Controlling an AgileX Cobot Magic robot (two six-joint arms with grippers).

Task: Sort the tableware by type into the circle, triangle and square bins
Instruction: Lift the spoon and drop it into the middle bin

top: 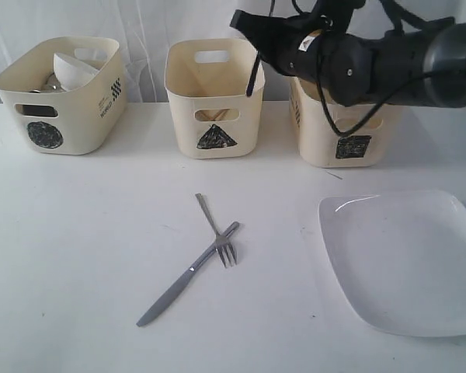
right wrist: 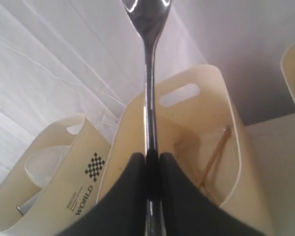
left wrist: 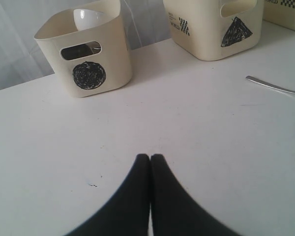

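1. Steel spoon (right wrist: 148,73): it is clamped by its handle between the black fingers (right wrist: 132,196) of the right gripper (right wrist: 150,162). The steel spoon is held in the air near the cream plastic tub with a black scribbled triangle (top: 182,132), its bowl end pointed away from the wrist camera.
2. Wooden chopsticks (right wrist: 214,157) are seen leaning inside that same tub, apart from the spoon.
3. Steel fork (top: 206,213) and steel knife (top: 188,273) are recorded on the white table (top: 78,256), in front of the triangle-marked tub. They are crossed and touching; which one lies on top cannot be told.
4. Large white square plate (top: 404,264) is laid flat on the table to the right of the crossed cutlery, well apart from it.
5. Cream plastic tub with a black scribbled circle (top: 78,128) is placed at the left of the row. A white bowl (top: 74,70) is tilted inside it, and steel ware (top: 50,81) is partly visible beside the bowl; its kind cannot be made out.
6. Cream plastic tub with a black scribbled square (top: 314,144) is placed at the right of the row and is largely hidden behind the right arm; its contents cannot be seen.
7. Left gripper (left wrist: 150,164) is held in the air over bare table near the circle-marked tub. Its two fingers are pressed together, with nothing between them.
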